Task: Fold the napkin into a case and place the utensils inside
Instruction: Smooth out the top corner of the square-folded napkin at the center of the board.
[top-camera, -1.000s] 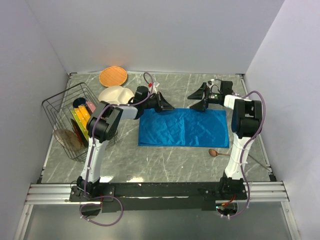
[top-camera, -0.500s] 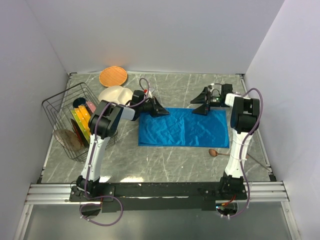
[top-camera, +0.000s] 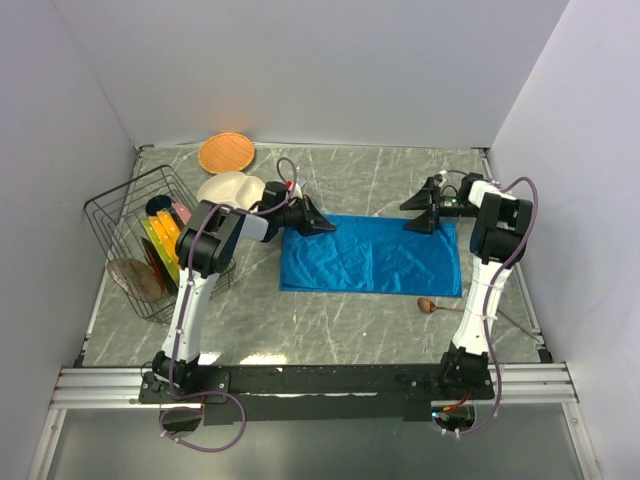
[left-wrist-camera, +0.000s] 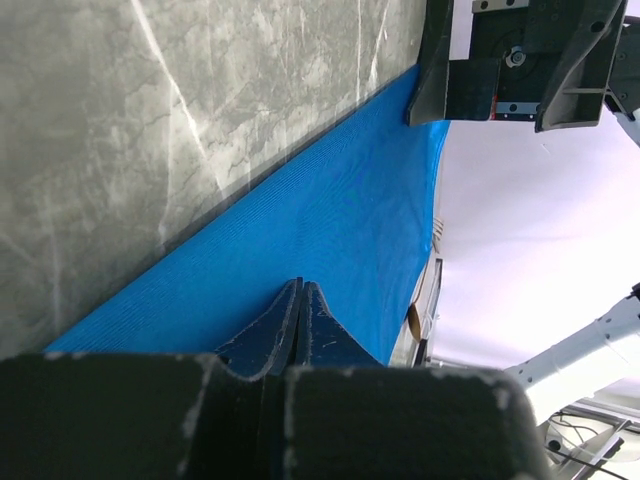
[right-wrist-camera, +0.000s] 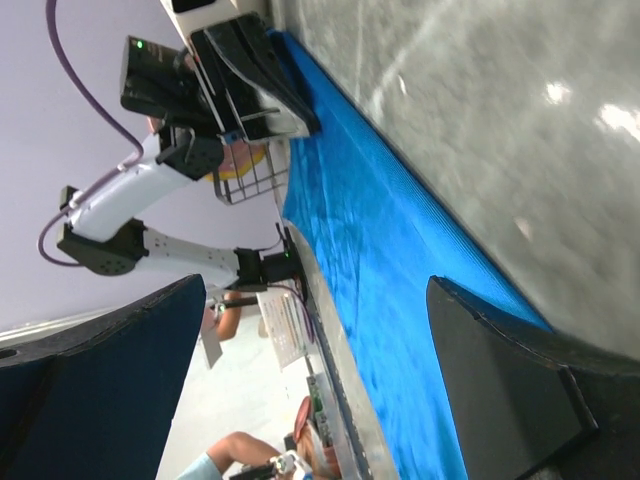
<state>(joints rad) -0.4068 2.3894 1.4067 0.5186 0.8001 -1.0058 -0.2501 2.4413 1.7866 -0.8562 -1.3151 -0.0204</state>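
Your right gripper (top-camera: 420, 210) is sliding rightward, jaws spread over the napkin (top-camera: 370, 260) at its upper-right corner; your left gripper (top-camera: 326, 226) is sitting clenched at upper-left.

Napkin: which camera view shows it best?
The top external view: it shows the whole napkin as a flat blue rectangle on the table. The left wrist view shows only a strip along one edge; the right wrist view likewise shows only a blue band, cut off by the frame.
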